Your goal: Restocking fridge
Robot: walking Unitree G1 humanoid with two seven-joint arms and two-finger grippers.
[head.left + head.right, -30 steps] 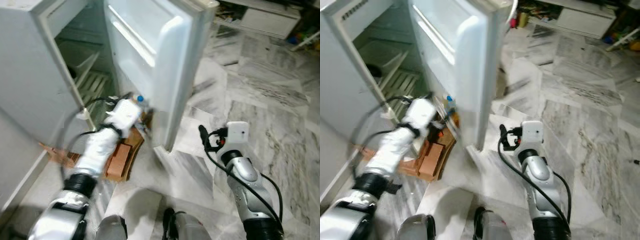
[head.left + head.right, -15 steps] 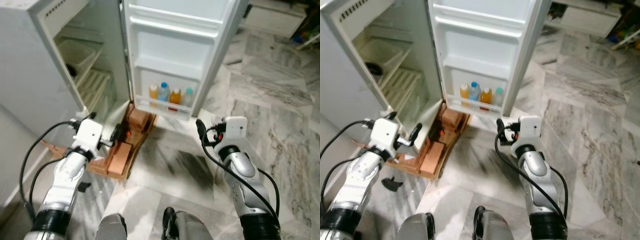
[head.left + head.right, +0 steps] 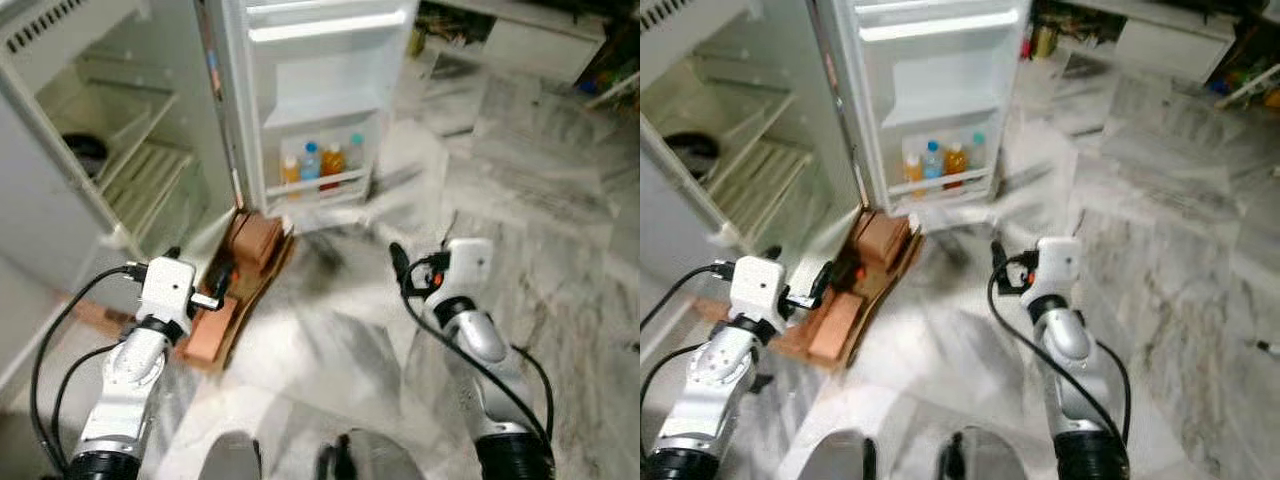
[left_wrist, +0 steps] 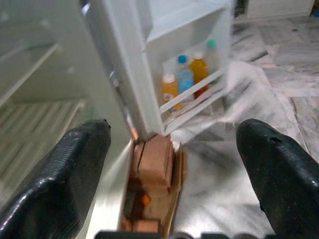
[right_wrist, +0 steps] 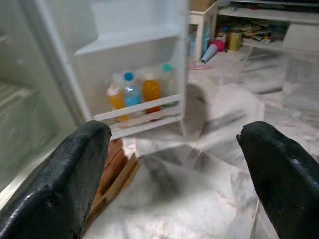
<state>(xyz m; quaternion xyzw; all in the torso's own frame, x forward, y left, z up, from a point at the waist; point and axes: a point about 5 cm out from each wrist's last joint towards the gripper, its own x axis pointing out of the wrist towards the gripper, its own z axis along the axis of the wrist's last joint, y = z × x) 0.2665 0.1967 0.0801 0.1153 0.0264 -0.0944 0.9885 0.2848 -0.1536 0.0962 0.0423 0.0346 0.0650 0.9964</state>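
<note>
Ahead of my left gripper (image 4: 172,149), fridge door (image 3: 320,90): smooth glossy white plastic. Bottles (image 3: 322,165): clear plastic. Floor (image 3: 540,200): polished veined marble. Box (image 3: 235,285): matt brown cardboard.

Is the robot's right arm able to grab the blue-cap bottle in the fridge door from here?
Probably not yet. The right gripper is open and points at the blue-cap bottle, but bare floor lies between them, and the door shelf rail crosses the bottle's front.
</note>
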